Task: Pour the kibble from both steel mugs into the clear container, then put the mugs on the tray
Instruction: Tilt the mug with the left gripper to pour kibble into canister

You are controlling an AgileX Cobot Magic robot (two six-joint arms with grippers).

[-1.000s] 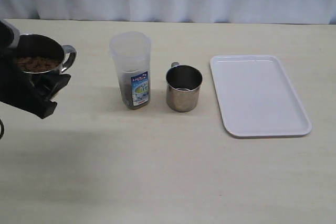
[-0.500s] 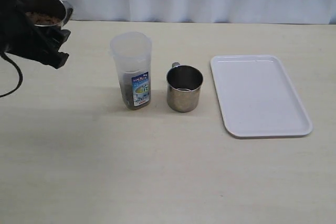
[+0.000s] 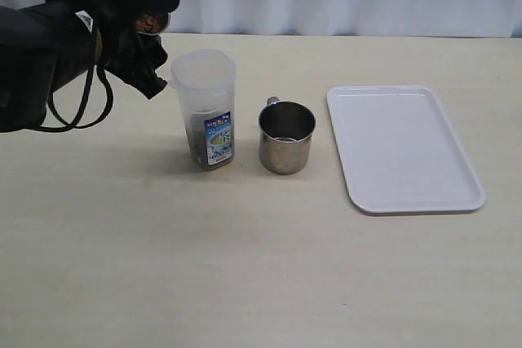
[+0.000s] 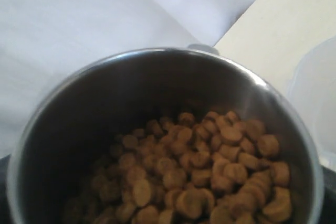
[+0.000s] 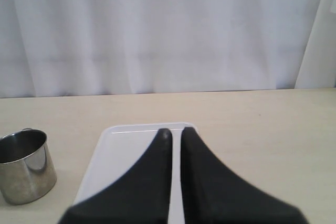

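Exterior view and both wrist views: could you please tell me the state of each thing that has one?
Left pincer: closed on the raised mug.
Raised mug: held up by the container's mouth, with kibble inside.
Container: upright, open-topped, a dark layer at the bottom.
Standing mug: upright, looks empty.
Tray: lying flat, no mug on it.
Right pincer: shut, holding nothing.

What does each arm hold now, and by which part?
The left jaws hold the steel mug of kibble; the gripped part is hidden. The right jaws are shut and empty.
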